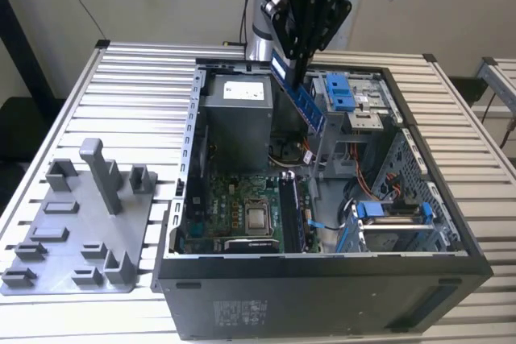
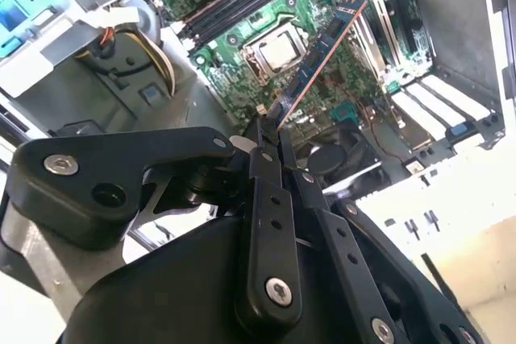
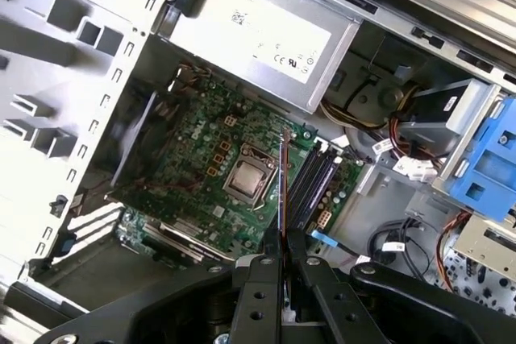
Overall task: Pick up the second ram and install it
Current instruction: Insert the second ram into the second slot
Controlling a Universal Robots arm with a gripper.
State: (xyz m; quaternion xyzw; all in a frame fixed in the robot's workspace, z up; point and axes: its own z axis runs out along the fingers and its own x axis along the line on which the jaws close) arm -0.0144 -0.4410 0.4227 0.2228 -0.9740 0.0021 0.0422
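We are holding the second ram (image 1: 308,109) tilted in the air above the open computer case (image 1: 322,292), our jaws clamping tight on its upper end.

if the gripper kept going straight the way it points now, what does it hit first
Likely the motherboard, between the CPU socket and the memory slots. The second ram it holds would touch before the gripper does. Depth is hard to judge.

Slatted table (image 1: 137,70) bears open computer case (image 1: 322,300) beside grey fixture tray (image 1: 81,230).
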